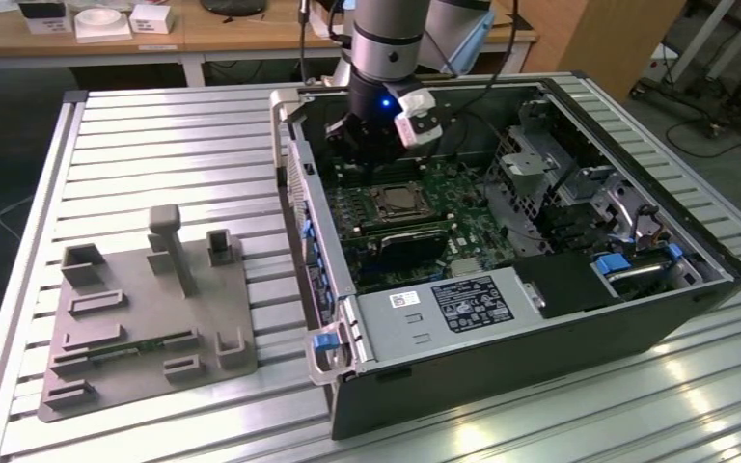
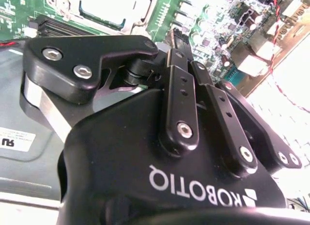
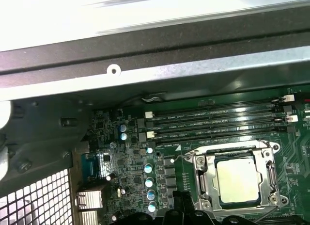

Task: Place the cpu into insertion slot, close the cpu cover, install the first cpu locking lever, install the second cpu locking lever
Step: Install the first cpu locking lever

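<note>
I see the gripper (image 1: 366, 154) hanging inside the case (image 1: 500, 381), above the board (image 1: 467, 227) and near the slot (image 1: 377, 204); it is clenched on nothing. In the first wrist view the cpu (image 3: 237, 179) sits in the slot, and the cover (image 3: 236, 150) lies flat over it, framing its metal top.

An open black computer case (image 1: 512, 371) lies on a slatted metal table (image 1: 165, 135); at the exterior view's left sits a grey fixture tray (image 1: 132, 289); far behind, a wooden desk (image 1: 255, 34) carries small white boxes (image 1: 100, 24).
</note>
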`<state>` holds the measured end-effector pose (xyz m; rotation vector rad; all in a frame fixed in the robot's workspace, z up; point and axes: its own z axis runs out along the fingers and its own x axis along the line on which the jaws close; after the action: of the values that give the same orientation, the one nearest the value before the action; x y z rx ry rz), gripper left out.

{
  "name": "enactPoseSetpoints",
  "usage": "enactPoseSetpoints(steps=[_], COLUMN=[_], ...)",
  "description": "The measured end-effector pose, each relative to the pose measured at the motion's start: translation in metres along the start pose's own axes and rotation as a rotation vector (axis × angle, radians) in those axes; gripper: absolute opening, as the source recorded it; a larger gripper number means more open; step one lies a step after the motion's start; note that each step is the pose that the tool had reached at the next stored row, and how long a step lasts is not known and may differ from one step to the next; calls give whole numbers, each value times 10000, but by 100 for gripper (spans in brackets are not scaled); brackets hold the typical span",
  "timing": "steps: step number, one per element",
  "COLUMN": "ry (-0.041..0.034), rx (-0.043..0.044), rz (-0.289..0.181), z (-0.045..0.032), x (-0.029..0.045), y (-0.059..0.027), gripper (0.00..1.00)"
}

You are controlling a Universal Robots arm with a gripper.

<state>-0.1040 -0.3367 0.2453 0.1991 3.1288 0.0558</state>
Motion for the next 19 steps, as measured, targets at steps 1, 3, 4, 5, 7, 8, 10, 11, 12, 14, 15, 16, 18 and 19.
enactPoseSetpoints(steps=[1, 3, 4, 5, 7, 8, 10, 11, 12, 14, 15, 16, 18, 19], ry=[1, 2, 2, 3, 3, 2, 1, 1, 1, 0, 0, 2, 0, 1], rx=[1, 2, 2, 4, 7, 6, 6, 5, 4, 4, 4, 6, 4, 7], rz=[-1, -2, -2, -1, -4, -3, 0, -1, -2, -1, -1, -1, -1, -2], z=[-1, -1, -1, -2, -10, -15, -24, -28, -32, -41, -48, -57, -77, -88], x=[9, 24, 28, 32, 32, 32, 35, 36, 36, 38, 39, 40, 44, 48], y=[0, 2, 3, 4, 6, 7, 11, 13, 14, 21, 26, 32, 47, 52], gripper=[10, 10, 10, 10, 10, 10, 10, 10, 10, 10, 10, 10, 10, 10])
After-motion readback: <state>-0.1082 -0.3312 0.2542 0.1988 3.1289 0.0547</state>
